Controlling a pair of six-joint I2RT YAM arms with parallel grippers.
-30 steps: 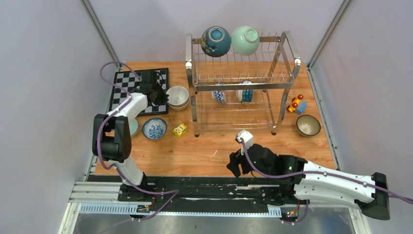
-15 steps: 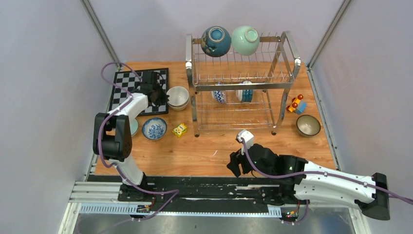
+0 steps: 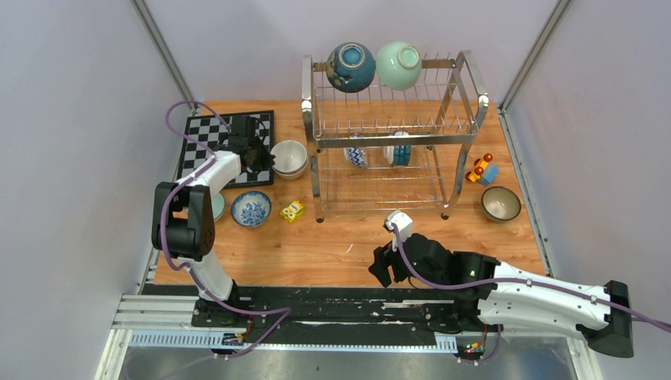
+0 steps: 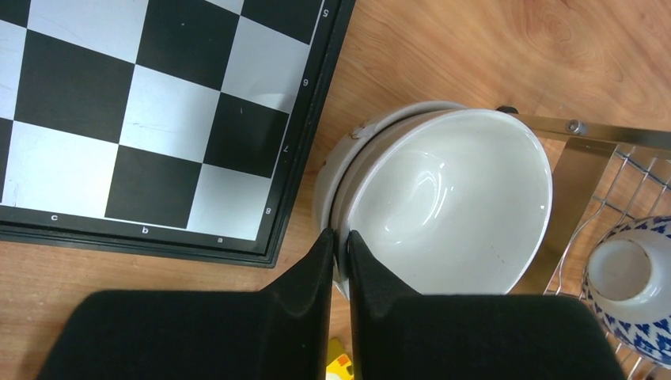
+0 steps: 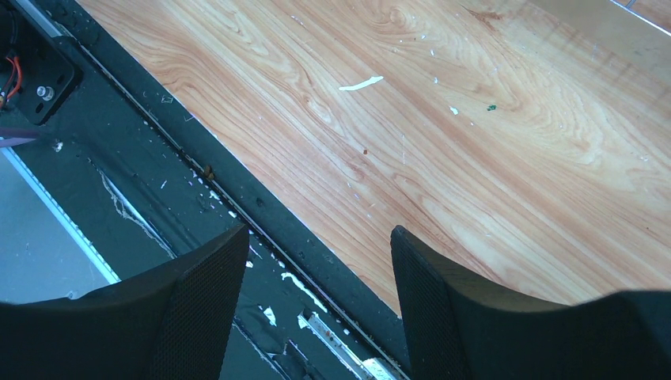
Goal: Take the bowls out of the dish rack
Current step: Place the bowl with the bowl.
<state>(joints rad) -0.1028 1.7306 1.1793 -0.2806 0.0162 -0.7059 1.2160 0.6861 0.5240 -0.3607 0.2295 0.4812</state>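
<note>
- The left gripper [image 4: 336, 239] stood narrow, its fingers drawn to a thin gap astride the rim of the top cream bowl [image 4: 451, 206]
- That bowl sat nested in a second one on the wooden table [image 5: 475, 142], just beside the chessboard [image 4: 119, 119]
- The right gripper [image 5: 316, 237] hung wide and empty over the table's near edge, well apart from the dish rack [image 3: 380, 140]
- Four bowls sat in the rack: a dark blue bowl [image 3: 350, 66] and a mint green bowl [image 3: 399, 65] on the upper tier, and two blue-patterned bowls [image 3: 357, 152] on edge on the lower tier
- From the left gripper the rack lay to the right, its left post just beside the stack
- The left arm looked the nearer for the lower-tier bowls, which stood just past that post
</note>
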